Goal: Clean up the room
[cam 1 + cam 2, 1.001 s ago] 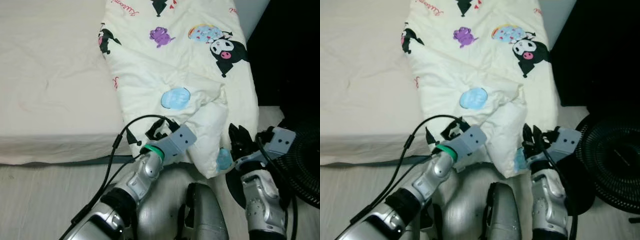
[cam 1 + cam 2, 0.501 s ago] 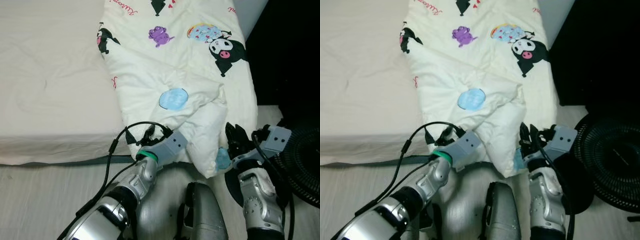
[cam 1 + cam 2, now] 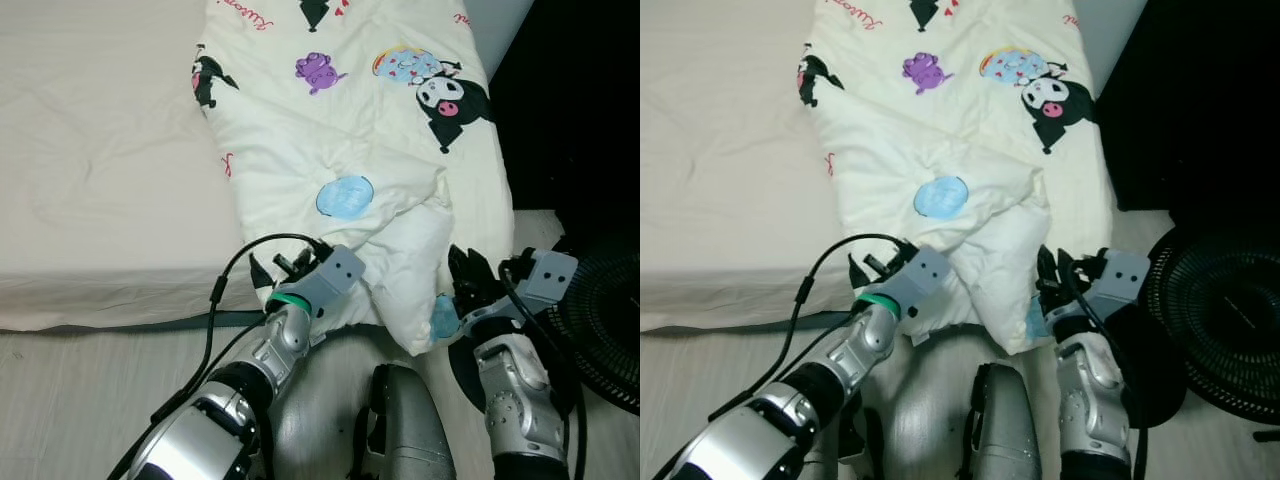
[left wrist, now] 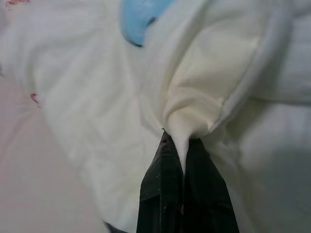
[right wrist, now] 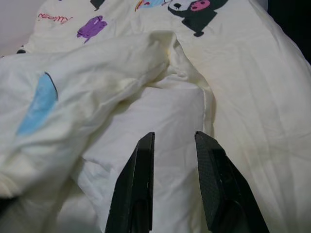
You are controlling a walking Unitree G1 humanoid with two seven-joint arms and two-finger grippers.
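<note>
Clearly soft and floppy, the quilt droops off the bed's front edge — left gripper pinches a fold, right gripper spread beside its hanging corner — best gathered by folds

Bedroom in a home: bed w/ cartoon-print quilt, floor fan beside.

A round black fan with a wire cage stands on the pale wooden floor, next to a big dark cabinet.
</note>
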